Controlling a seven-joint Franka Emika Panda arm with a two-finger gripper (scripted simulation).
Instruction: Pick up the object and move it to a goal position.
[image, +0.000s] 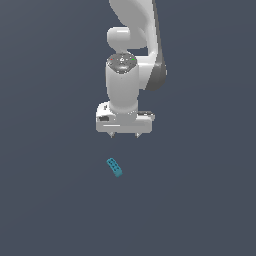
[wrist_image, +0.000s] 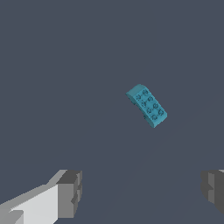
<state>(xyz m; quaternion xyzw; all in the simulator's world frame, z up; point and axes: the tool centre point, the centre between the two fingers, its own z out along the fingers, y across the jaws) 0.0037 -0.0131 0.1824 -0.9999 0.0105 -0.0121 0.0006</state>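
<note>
Apparently clear of the spread gripper (image: 124, 135), the block (image: 114, 167) lies ahead.

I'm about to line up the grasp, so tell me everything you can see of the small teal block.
The teal block is a tiny oblong brick of plain matte colour, with two rows of small dark dots on its top face, clearest in the wrist view. It lies flat on the dark grey floor, its long axis diagonal in both views. Nothing touches it except the floor. The gripper hangs above it, apart from it, jaws wide open, much larger than the block. It looks whole and undamaged.
</note>
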